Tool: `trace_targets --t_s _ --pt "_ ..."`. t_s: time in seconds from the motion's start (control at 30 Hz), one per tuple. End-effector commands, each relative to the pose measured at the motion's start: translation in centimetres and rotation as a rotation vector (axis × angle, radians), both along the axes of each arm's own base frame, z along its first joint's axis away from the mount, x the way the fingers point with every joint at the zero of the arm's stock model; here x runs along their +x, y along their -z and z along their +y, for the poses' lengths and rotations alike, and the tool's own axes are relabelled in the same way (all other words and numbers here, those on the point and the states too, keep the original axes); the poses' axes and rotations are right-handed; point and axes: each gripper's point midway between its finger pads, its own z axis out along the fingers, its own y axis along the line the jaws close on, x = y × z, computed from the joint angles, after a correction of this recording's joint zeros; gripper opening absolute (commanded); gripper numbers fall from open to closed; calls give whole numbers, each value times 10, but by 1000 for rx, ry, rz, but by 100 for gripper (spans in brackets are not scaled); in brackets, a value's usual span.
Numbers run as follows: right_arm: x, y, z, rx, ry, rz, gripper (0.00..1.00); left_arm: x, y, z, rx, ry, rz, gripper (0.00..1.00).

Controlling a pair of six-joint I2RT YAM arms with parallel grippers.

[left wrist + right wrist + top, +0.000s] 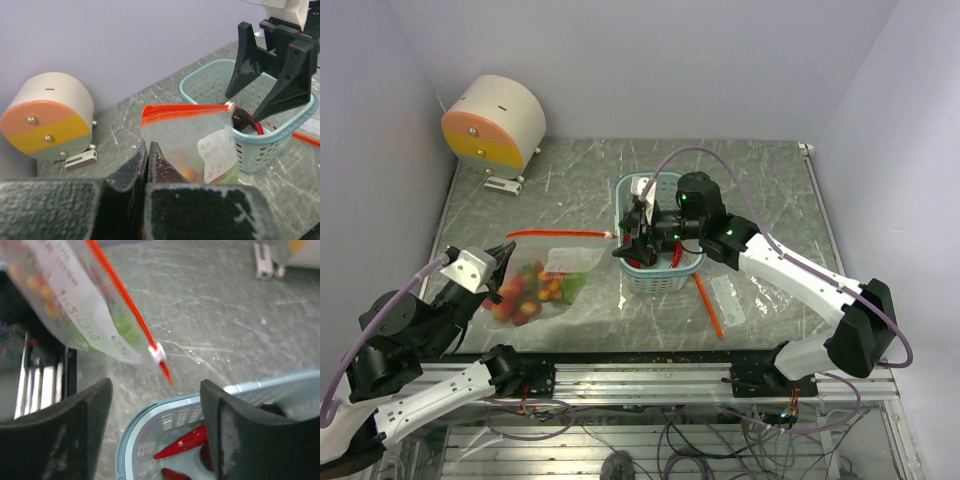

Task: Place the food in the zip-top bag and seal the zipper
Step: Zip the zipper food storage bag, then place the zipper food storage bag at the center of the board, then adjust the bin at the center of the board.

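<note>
The clear zip-top bag (552, 275) lies left of centre, holding several small red, orange, yellow and green food pieces (528, 292). Its orange-red zipper (560, 234) runs along the far edge to a white slider (157, 354). My left gripper (146, 150) is shut on the bag's left edge (508, 250). My right gripper (156, 385) is open with nothing between its fingers. It hovers over the left rim of the light-blue basket (688, 268), just short of the slider. Red chili-shaped food (182, 442) lies in the basket.
A round cream drum with a pink and yellow face (495, 125) stands at the back left. Right of the basket lies another clear zip-top bag, empty and flat, with an orange zipper. Walls close in the left, back and right sides.
</note>
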Motion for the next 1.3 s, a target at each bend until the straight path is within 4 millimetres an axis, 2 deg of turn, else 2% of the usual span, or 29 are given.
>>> trace_targets --t_s 0.0,0.07,0.17,0.23,0.27,0.33,0.43,0.57,0.6,0.63,0.67,0.7,0.73,0.8,0.9,1.03,1.17,1.27 --pt "49 -60 -13 135 331 0 86 13 -24 9 -173 -111 -52 7" --pt "62 -74 -23 170 461 31 99 21 -28 11 -256 -174 -52 7" --pt "83 -79 -48 164 681 85 100 37 -20 23 -325 -335 -30 7" --pt "99 -69 -74 125 877 130 100 45 -13 37 -359 -468 -28 7" --pt "109 -61 -94 93 1009 143 100 48 -10 46 -381 -542 -26 7" --pt "115 -39 -128 21 1193 195 100 49 -3 61 -433 -675 -27 7" --pt "106 1 -176 -107 1403 257 100 48 7 79 -515 -815 -47 7" --pt "83 33 -218 -175 1545 321 100 52 20 76 -563 -855 -80 9" --pt "76 40 -225 -198 1561 340 100 55 24 71 -541 -869 -66 15" --pt "70 48 -232 -223 1577 363 100 59 29 66 -511 -887 -46 26" --pt "63 58 -237 -252 1588 388 100 63 35 60 -456 -902 -22 41" --pt "56 67 -241 -282 1592 417 100 65 38 55 -437 -903 -5 63" --pt "49 78 -244 -311 1596 448 100 68 40 49 -419 -884 13 79" --pt "37 99 -248 -367 1598 510 100 72 31 35 -453 -780 37 98" --pt "19 126 -249 -421 1591 601 100 70 11 20 -502 -624 47 100" --pt "4 157 -242 -438 1552 699 100 61 -5 12 -545 -499 76 100" --pt "-4 188 -239 -495 1536 751 98 56 -2 2 -536 -416 111 100" --pt "-8 206 -235 -523 1518 780 91 56 7 -3 -507 -401 127 98"
